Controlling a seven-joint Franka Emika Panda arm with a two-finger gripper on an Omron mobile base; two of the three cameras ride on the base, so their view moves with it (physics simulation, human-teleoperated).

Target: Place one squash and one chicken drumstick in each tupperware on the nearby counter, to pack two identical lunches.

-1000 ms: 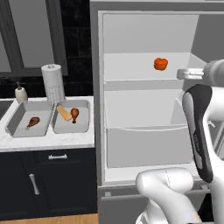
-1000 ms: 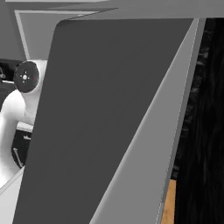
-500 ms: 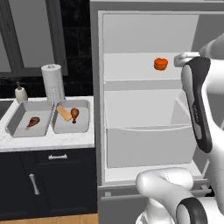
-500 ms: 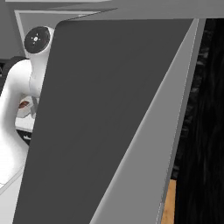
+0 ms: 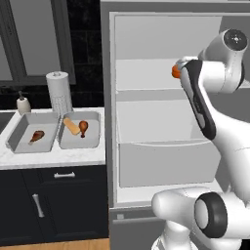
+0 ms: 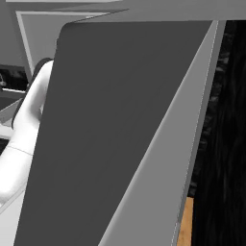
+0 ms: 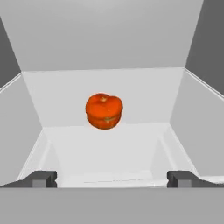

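An orange-red ribbed squash (image 7: 104,110) sits on a white fridge shelf, straight ahead of my open gripper (image 7: 111,179), whose fingertips (image 7: 43,178) stand wide apart and short of it. From the left base, the squash (image 5: 175,72) peeks out behind my forearm. On the counter (image 5: 53,158), the left tupperware (image 5: 22,144) holds one chicken drumstick (image 5: 36,136). The right tupperware (image 5: 92,139) holds a tan squash (image 5: 71,126) and a drumstick (image 5: 83,127).
The fridge (image 5: 161,122) stands open with white shelves and a lower drawer. Its dark door (image 6: 125,134) blocks the right base view. A paper towel roll (image 5: 58,92) and a soap bottle (image 5: 22,103) stand behind the tubs. Navy cabinets (image 5: 53,205) run below the counter.
My arm has swung left and into the fridge's upper shelf; the forearm now covers most of the orange squash in the left base view. The gripper stays open.
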